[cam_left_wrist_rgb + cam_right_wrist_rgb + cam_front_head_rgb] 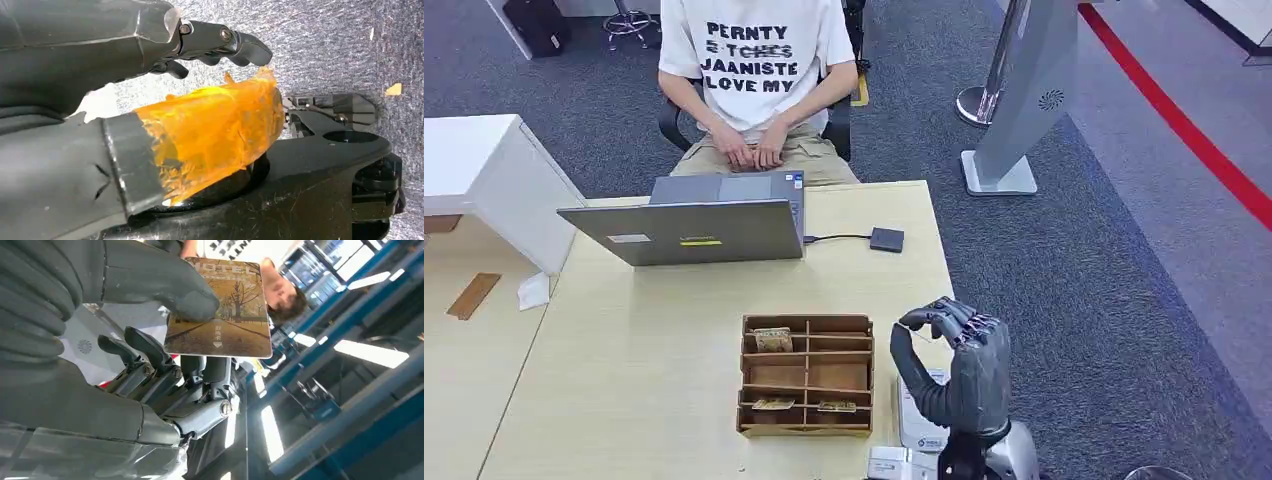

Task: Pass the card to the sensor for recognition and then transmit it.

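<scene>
My right hand (959,375) is raised above the table's near right corner with its fingers curled. In the right wrist view its thumb (170,290) and fingers (165,370) pinch a hotel card (225,315) printed with a tree-lined road. The sensor (886,239), a small black square pad, lies on the table's far right, cabled to the laptop (699,225), well ahead of that hand. My left hand (75,50) hangs over grey carpet with nothing in it, its thumb (215,130) wrapped in orange tape and apart from the fingers.
A wooden card organiser (807,375) with a few cards stands just left of my right hand. A white item (919,425) lies under that hand. A person (759,70) sits behind the laptop, hands in lap. A white cabinet (484,175) stands at left.
</scene>
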